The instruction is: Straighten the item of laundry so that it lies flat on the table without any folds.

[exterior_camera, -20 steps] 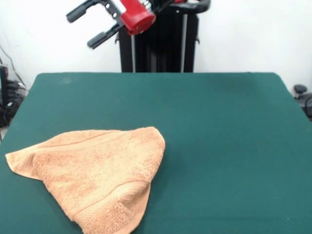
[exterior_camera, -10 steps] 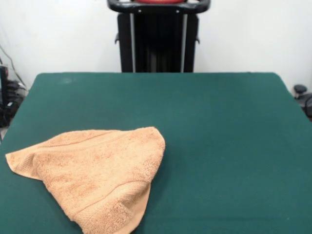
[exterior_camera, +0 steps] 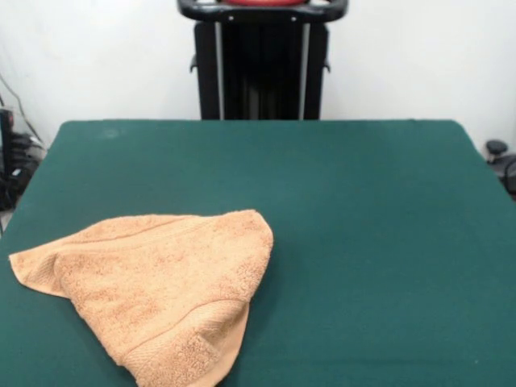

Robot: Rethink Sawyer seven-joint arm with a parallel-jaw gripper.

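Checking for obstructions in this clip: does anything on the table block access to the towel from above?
Nothing visible does. The towel lies folded on the table with bare green cloth around it. The tool is not in view.

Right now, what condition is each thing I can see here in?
Towel: folded over itself in a rough triangle, not flat, lying at one side of the table.
Table: green cloth smooth, bearing only the towel.
Robot pedestal: upright behind the table; no gripper in view.
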